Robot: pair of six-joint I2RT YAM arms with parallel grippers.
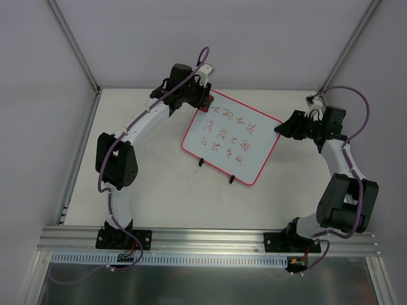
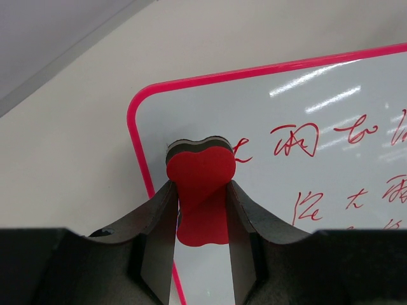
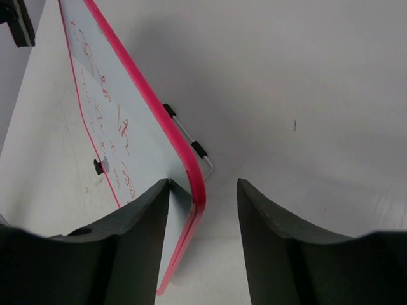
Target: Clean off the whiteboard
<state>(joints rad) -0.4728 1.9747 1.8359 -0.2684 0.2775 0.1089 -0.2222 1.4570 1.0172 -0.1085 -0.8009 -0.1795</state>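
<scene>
Two arms flank a pink-framed whiteboard at the middle of the table, bearing three rows of red handwriting. At its 11 o'clock corner the left gripper pinches a red eraser, just beside the first character. At 3 o'clock the right gripper is spread, straddling the frame edge near a wire foot.

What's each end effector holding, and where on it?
Left end effector grips the eraser at its waist. Right end effector holds nothing: open, straddling the edge of the board.
</scene>
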